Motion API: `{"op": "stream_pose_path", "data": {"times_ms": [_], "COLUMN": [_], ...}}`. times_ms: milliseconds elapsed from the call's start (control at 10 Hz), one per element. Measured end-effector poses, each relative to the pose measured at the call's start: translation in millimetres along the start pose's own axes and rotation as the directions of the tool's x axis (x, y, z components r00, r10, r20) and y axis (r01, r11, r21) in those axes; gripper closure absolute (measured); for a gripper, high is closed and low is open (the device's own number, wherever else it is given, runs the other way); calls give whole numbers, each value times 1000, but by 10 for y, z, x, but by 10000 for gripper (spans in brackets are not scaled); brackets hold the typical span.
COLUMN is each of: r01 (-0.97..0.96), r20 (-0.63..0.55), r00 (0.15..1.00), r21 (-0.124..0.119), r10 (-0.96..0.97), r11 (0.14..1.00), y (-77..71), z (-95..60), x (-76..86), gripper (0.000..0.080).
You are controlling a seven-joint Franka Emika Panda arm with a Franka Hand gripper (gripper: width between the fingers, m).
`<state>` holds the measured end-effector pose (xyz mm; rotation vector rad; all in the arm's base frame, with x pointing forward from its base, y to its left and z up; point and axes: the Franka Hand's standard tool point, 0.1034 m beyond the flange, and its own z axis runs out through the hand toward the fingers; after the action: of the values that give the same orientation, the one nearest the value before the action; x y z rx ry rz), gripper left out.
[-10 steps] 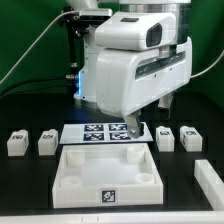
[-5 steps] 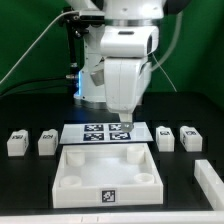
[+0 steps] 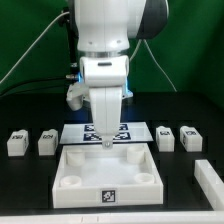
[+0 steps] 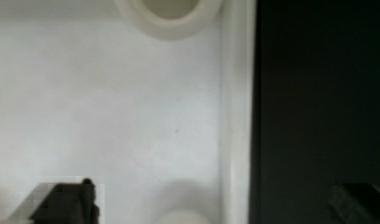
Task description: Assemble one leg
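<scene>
Green curtain is seen across the back, and a black tabletop (image 3: 30, 185) is spread over the lower frame of the exterior view. And now the white Panda arm (image 3: 105, 50) is found dead centre, pointed straight down. The gripper (image 3: 104, 141) is hung low over the back part of the white square tray-like top (image 3: 75, 196). That top is laid in the lower centre of the frame, and a black-and-white tag (image 3: 108, 196) is carried on its front wall. Just behind it the marker board (image 3: 72, 132) is laid flat, its middle hidden by the gripper.

Four legs are lined up in a row at mid-height, none of them touched. The far-left leg (image 3: 14, 143) and the inner-left leg (image 3: 47, 142) are set at the exterior view's left. The inner-right leg (image 3: 165, 138) and the far-right leg (image 3: 190, 137) are set at the exterior view's right. All four are kept well apart from the gripper. Another white part (image 3: 210, 178) is cut off by the frame edge at the lower right.

Over to the wrist view: much of the picture is filled by the top's white floor, a round corner socket (image 4: 178, 10) is shown in it, and black table is seen beside its edge. One dark fingertip (image 4: 66, 200) is made out clearly, the other only faintly against the black. The fingers are held wide apart, and nothing is gripped between them
</scene>
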<state>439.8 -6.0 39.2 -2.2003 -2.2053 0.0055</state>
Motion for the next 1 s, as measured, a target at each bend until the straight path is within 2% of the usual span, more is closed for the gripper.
{"op": "stream_pose_path", "data": {"times_ms": [300,400,500,600,700,800,900,1000], "r01": [-10,-18,-19,-19,-19,-19,-19,-19], "r20": [-11,-11,-11,-11,-11,-11,-11,-11], "r00": [1000,1000,1000,1000,1000,1000,1000,1000], "r21": [21,19,19,20,20,20,21,20], "r10": [11,19,19,20,20,20,20,20], "r11": [1000,1000,1000,1000,1000,1000,1000,1000], "y": [7,8,8,7,6,3,2,5], "z": [248,253,252,254,255,257,258,255], "x": [3,6,3,2,2,2,2,2], "gripper": [150,150,248,386,386,522,702,702]}}
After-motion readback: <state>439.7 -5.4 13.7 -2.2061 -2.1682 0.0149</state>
